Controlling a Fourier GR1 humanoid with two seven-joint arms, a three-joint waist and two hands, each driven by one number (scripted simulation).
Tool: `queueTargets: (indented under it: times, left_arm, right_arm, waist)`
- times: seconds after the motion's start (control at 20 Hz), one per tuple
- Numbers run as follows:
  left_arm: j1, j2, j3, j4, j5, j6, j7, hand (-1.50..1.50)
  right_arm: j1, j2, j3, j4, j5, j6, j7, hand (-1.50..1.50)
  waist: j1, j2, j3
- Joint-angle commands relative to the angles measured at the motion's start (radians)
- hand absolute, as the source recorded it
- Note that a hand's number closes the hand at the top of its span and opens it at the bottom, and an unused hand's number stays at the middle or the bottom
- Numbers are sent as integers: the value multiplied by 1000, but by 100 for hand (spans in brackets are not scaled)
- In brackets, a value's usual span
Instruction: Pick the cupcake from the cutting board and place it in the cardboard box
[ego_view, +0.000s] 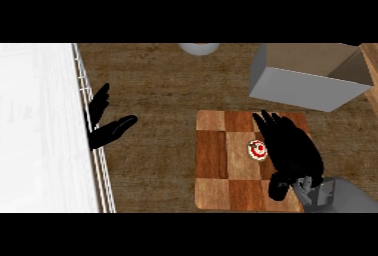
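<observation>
**Black right hand spread beside a cupcake on a chequered board**

A view from above of a brown desk (162, 90) with a mottled, matte, woodgrain surface. At about 4 o'clock from the view's middle lies a rectangular cutting board (214, 155) with rounded corners, made of light and dark wooden squares in a chequer pattern.

The cupcake (257, 150) sits on the board, a little to the 3 o'clock side of the board's middle. It is small and round, and its pale top carries a red swirl.

The right hand (295, 150) is glossy black and comes up from 5 o'clock on a smooth grey forearm (343, 197). It lies over the board's 3 o'clock half, just beside the cupcake on that side. Its fingers (267, 122) are stretched out long and nearly straight, pointing towards 11 o'clock, released and clasping nothing. Whether it touches the cupcake cannot be told.

At 1 o'clock stands the cardboard box (310, 87), open-topped and angular, with flat grey outer walls and a tan inside; it is well apart from the cupcake.

At 9 o'clock the left hand (107, 130) rests with fingers up and relaxed, against the thin wire-like edge of a plain white panel (37, 125).

A rounded grey object (198, 48) shows at 12 o'clock, cut off by the view's edge.
</observation>
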Motion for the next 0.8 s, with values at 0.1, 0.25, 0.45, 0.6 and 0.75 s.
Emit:
queueTargets:
  times: [0.1, 0.25, 0.45, 0.6, 0.75]
  left_arm:
    - [-64, 15, -6, -75, -66, -115, -211, 0]
    - [-57, 36, -7, -85, -48, -135, -219, 0]
    - [-60, 40, -5, -92, -40, -117, -222, 0]
    - [-40, 30, -22, -59, -53, -112, -257, 0]
    - [-53, 46, -7, -60, -33, -132, -260, 0]
  right_arm:
    - [-22, 40, 16, 65, 41, 11, 50, -150]
    - [-8, 36, 11, 84, 36, 9, 16, -150]
    - [10, 75, 23, 126, 47, -25, -16, -150]
    - [9, 93, 34, 142, 62, -27, -18, -150]
    - [5, 88, 19, 191, 82, -40, -21, -150]
  waist:
    - [-7, -19, 26]
    - [-7, -21, 26]
    - [1, -20, 28]
    - [-3, -19, 27]
    - [-1, -19, 27]
